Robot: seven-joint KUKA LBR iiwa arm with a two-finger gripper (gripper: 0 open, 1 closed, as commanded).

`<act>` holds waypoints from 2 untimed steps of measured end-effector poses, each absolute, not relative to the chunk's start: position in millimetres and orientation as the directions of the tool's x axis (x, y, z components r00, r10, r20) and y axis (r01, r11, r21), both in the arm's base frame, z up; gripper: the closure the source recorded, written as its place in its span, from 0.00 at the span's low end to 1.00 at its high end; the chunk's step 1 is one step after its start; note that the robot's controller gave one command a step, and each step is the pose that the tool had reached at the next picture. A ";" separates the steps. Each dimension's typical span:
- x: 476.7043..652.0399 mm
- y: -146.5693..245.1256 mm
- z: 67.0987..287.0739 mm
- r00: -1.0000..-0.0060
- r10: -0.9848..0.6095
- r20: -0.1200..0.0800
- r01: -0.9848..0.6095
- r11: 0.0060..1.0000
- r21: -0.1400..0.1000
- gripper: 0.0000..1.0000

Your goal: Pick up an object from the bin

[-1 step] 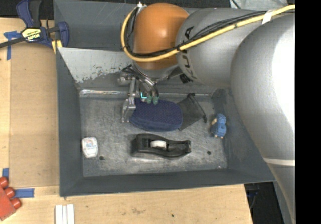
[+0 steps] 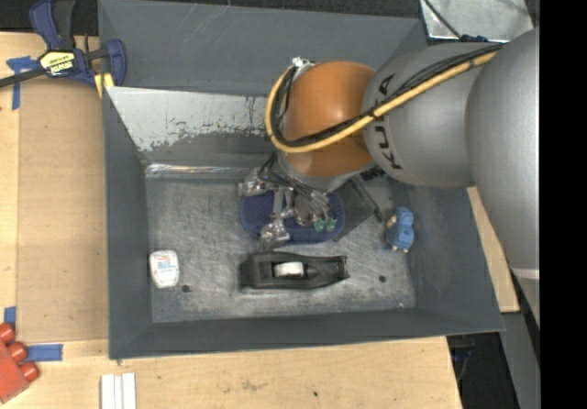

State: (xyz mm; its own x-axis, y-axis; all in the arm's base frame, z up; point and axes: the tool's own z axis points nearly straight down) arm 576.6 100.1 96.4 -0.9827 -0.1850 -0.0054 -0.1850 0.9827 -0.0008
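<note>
My gripper (image 2: 286, 215) hangs low in the middle of the bin, right over a dark blue rounded thing (image 2: 252, 213) that lies beneath its metal fingers. Just in front of it, toward the near wall, lies a black tape dispenser (image 2: 293, 271) with a white roll in it. A small blue object (image 2: 400, 230) rests to the right of the gripper. The orange cover hides the upper part of the gripper.
A small white round object (image 2: 164, 268) lies at the bin's front left, away from the gripper. The arm comes in from the right and covers the bin's right rear.
</note>
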 end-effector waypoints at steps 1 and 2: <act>594.8 54.2 77.2 -0.983 -0.181 -0.006 -0.181 0.983 0.000 0.00; 594.9 56.9 78.7 -0.983 -0.183 -0.008 -0.183 0.983 0.000 1.00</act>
